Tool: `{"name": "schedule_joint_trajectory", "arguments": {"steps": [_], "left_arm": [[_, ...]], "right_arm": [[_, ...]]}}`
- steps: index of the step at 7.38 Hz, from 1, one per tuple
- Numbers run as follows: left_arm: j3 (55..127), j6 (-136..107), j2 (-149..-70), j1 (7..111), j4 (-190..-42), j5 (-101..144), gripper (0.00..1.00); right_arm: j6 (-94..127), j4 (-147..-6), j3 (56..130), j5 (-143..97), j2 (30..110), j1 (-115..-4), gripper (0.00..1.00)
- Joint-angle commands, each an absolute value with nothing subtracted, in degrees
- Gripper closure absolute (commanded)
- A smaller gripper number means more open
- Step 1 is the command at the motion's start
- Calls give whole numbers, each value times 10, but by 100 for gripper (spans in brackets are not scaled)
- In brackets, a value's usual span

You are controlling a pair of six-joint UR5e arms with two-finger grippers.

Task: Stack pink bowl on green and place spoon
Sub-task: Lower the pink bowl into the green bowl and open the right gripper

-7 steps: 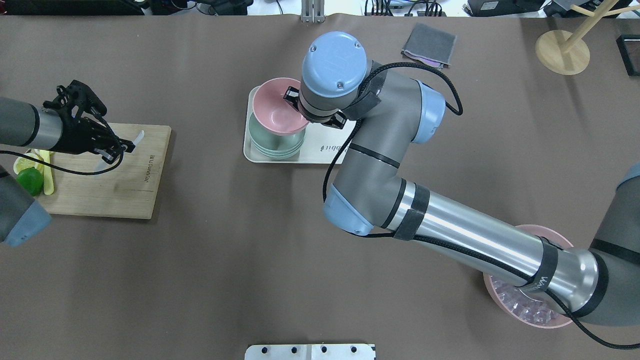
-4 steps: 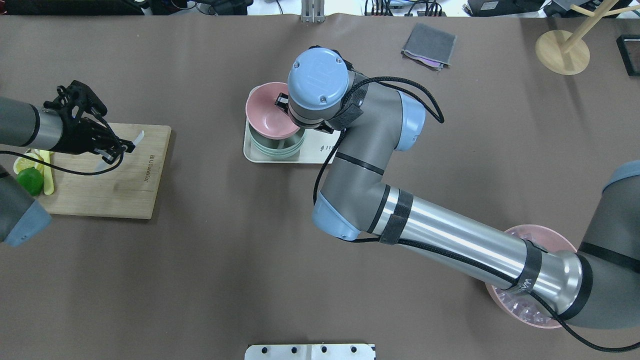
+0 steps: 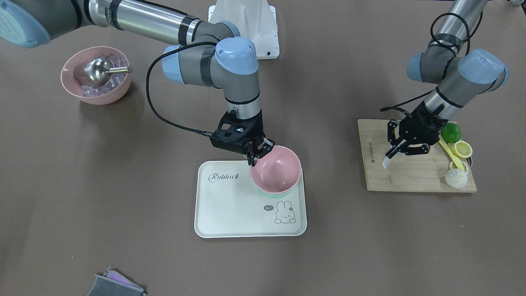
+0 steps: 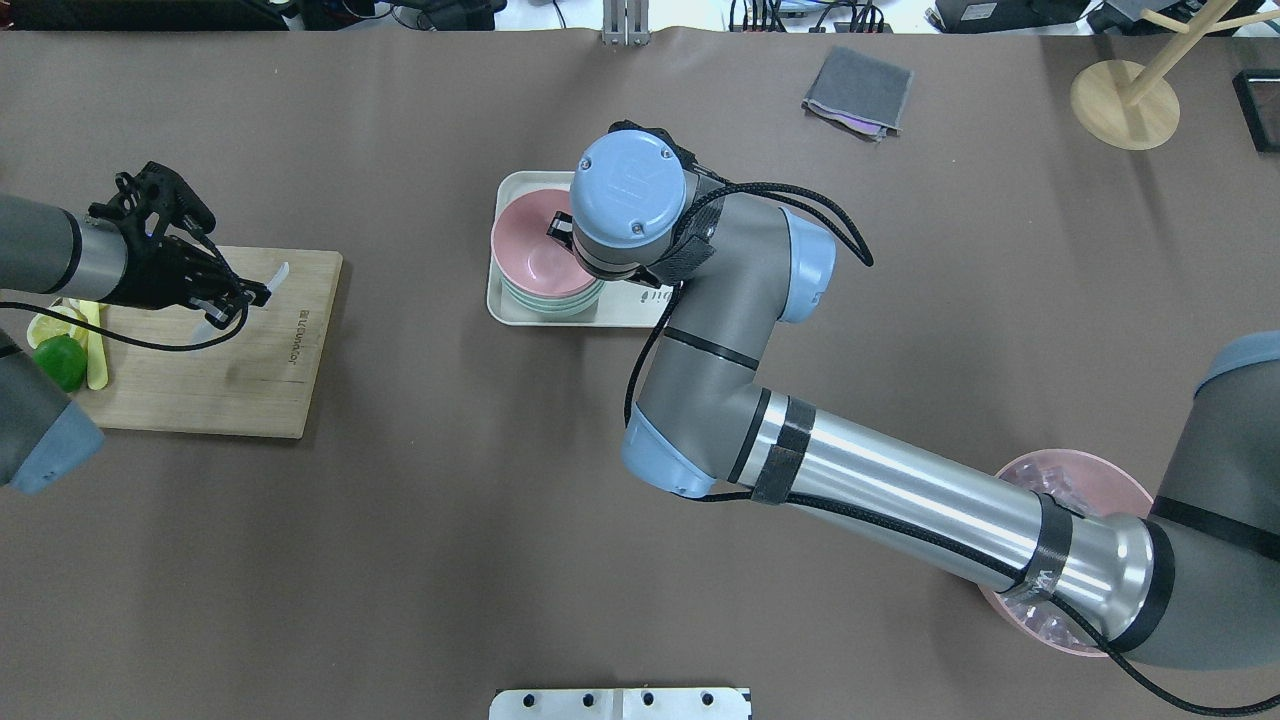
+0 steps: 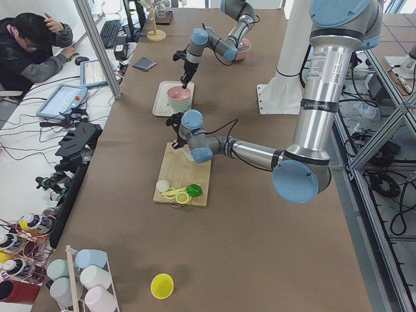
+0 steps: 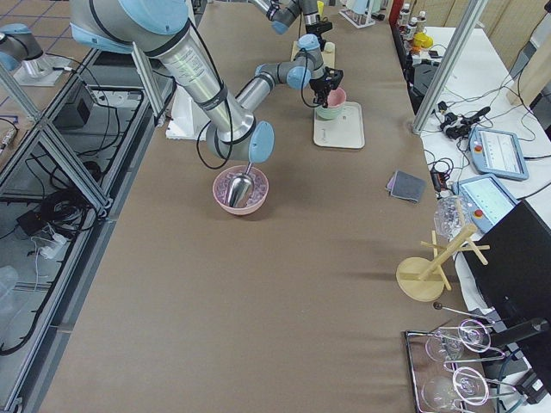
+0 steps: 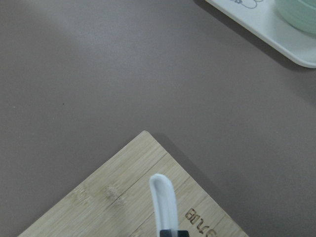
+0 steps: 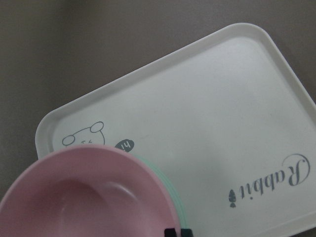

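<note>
Exterior front-facing view, entry by item.

- Pink bowl [image 3: 276, 169]: one in play, on the tray's far right part, nested in the green stack. Whether it is fully seated cannot be told.
- Right gripper [image 3: 252, 158]: fingers pinched on the pink bowl's far-left rim, one inside and one outside.
- Step in hand, as judged: settle the pink bowl level and centred on the green rims, then part the fingers only a little. Rise straight up, so the inner finger does not drag or tip the bowl.
- Green bowl [image 3: 274, 194]: rims show under the pink one, at least two; exact count unclear.
- Tray [image 3: 230, 205]: one, white, rabbit print.
- Spoon [image 3: 388, 161]: one, white, held above the board, well right of the tray.
- Left gripper [image 3: 395, 153]: fingers closed on the spoon's handle.
- Cutting board [image 3: 411, 177]: one, bearing one lime [image 3: 451, 132] and one lemon slice [image 3: 462, 149].
- Second pink bowl [image 3: 74, 92]: one, far left, holding ice and one metal scoop [image 3: 98, 69].
- Grey cloth [image 3: 115, 286]: one, near left.
</note>
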State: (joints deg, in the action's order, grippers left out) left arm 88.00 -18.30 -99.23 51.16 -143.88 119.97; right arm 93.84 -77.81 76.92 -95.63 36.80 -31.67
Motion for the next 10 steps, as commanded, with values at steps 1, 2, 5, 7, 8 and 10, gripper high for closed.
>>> {"name": "schedule_joint_trajectory", "arguments": {"steps": [1, 2, 5, 7, 8, 10], "left_arm": [[880, -184, -992, 512, -1439, 1200, 100], [880, -184, -992, 512, -1439, 1200, 100], [879, -184, -992, 511, -1439, 1199, 100], [879, -184, -992, 511, -1439, 1199, 100], [879, -184, -992, 511, -1439, 1199, 100], [879, -184, -992, 511, -1439, 1199, 100]], "right_arm": [[934, -779, 772, -960, 369, -316, 100], [931, -780, 775, -962, 370, -316, 100], [919, -782, 780, -965, 371, -317, 100], [916, -784, 780, -964, 372, -317, 100], [916, -785, 780, -964, 373, -317, 100], [916, -784, 780, -964, 374, -317, 100]]}}
